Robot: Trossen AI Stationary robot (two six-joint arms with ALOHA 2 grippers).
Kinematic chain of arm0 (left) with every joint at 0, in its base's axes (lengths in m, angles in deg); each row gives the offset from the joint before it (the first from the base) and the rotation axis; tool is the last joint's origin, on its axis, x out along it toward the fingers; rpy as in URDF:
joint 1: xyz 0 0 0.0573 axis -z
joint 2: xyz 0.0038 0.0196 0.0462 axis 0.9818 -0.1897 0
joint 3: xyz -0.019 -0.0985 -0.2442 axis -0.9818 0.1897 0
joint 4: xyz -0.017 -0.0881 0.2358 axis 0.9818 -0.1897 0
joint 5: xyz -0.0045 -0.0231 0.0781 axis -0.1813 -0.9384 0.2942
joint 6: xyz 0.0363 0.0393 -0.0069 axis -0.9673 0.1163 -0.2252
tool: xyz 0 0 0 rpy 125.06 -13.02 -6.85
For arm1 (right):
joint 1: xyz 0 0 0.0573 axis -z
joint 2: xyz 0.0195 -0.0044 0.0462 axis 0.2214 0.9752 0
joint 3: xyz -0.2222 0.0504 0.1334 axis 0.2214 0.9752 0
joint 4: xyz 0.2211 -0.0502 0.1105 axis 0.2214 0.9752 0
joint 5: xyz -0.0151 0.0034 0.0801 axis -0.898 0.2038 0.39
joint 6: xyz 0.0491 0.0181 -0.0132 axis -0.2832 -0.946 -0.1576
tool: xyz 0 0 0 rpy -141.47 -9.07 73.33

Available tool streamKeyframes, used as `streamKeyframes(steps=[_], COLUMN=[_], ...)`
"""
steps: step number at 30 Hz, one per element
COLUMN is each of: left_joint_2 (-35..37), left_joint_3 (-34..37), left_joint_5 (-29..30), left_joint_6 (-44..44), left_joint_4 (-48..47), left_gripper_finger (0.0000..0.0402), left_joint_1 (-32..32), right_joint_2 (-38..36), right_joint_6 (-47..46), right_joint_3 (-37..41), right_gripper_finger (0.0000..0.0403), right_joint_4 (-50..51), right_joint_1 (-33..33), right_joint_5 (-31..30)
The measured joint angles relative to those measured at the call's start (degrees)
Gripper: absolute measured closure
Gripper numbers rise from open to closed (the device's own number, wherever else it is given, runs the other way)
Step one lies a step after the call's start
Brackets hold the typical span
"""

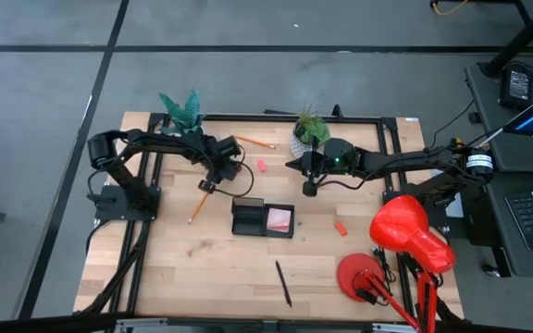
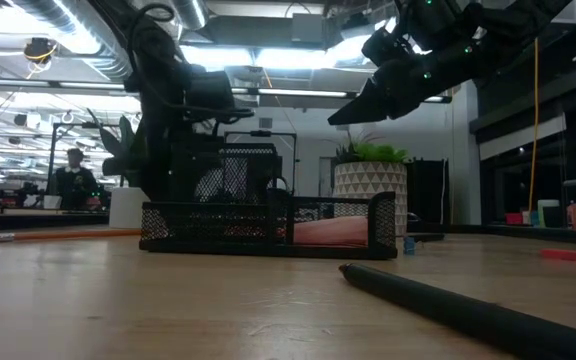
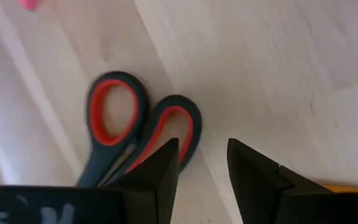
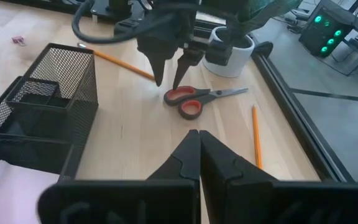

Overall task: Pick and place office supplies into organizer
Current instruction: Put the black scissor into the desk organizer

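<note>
The left gripper (image 4: pixel 169 81) hovers just above the scissors (image 4: pixel 199 99), fingers apart, beside the red handles. The right gripper (image 4: pixel 199 146) waits above the table with fingers together.

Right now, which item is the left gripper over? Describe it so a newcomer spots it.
Start at the black mesh organizer mid-table, then look toward the white plant pot. The scissors lie flat between them under the open left gripper. They alone have red-lined loop handles; the pencils nearby are thin orange sticks.
</note>
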Motion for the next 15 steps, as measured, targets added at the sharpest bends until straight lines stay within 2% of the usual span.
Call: streamKeyframes(steps=[11, 15], left_joint_2=[-3.6, -3.7], left_joint_3=[-0.2, -0.1], left_joint_5=[-0.1, -2.5], left_joint_6=[-2.1, -1.8], left_joint_4=[0.8, 0.9], left_gripper_finger=[0.0272, 0.0273], left_joint_1=[0.0, -0.6], right_joint_2=[0.0, 0.0], right_joint_6=[-0.1, -0.1], right_joint_3=[0.0, 0.0], right_gripper_finger=[0.0398, 0.0398], right_joint_4=[0.1, 0.1], right_joint_1=[0.0, 0.0], right_joint_5=[0.2, 1.0])
